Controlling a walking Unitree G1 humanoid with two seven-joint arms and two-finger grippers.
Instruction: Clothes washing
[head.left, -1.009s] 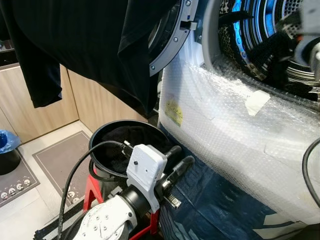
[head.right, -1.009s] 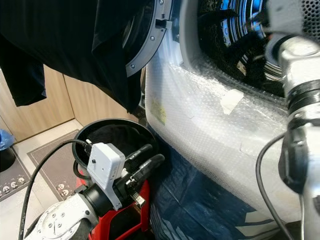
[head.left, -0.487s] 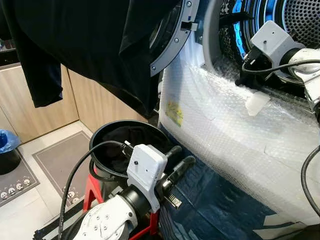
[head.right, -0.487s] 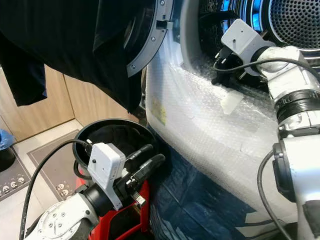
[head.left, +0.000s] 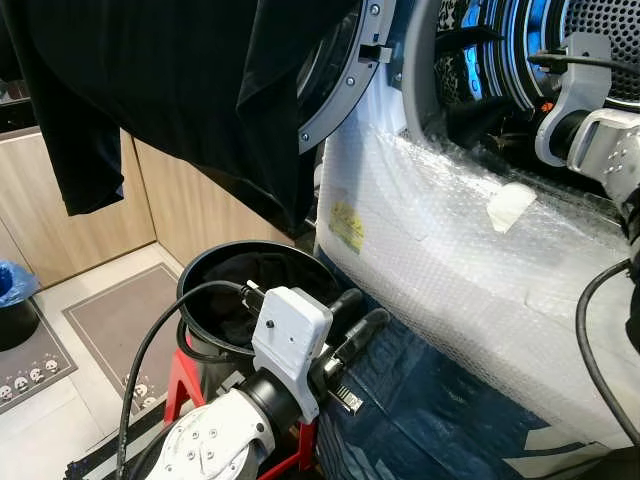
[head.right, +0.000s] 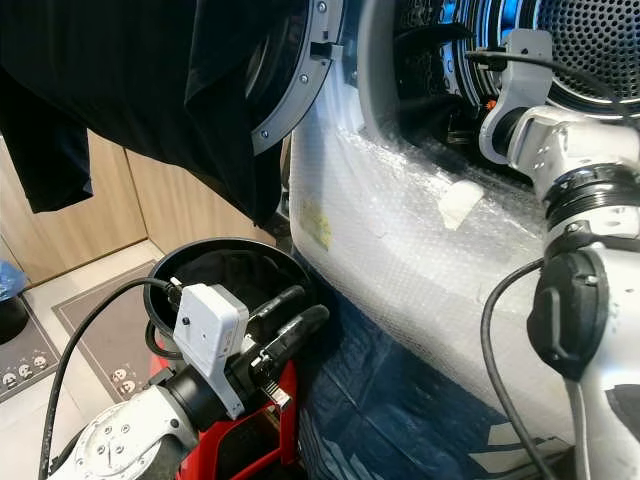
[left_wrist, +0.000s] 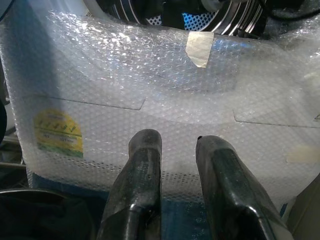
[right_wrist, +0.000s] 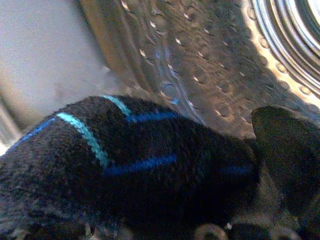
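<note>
Sock (right_wrist: 125, 165), dark and fuzzy with blue stripes, lies inside the washer drum (right_wrist: 210, 65) | soft, light, floppy: pinch a thick fold | right end effector (right_wrist: 280, 150) beside it, grip unclear | left end effector (left_wrist: 177, 170) open below drum

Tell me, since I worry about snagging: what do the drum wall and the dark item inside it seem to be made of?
The drum wall looks like shiny stainless metal: it reflects light and is embossed with small dimples. The dark item looks like fuzzy knitted or fleecy fabric, black with blue and teal stripes; its surface is napped. The exact fibre cannot be told.
</note>
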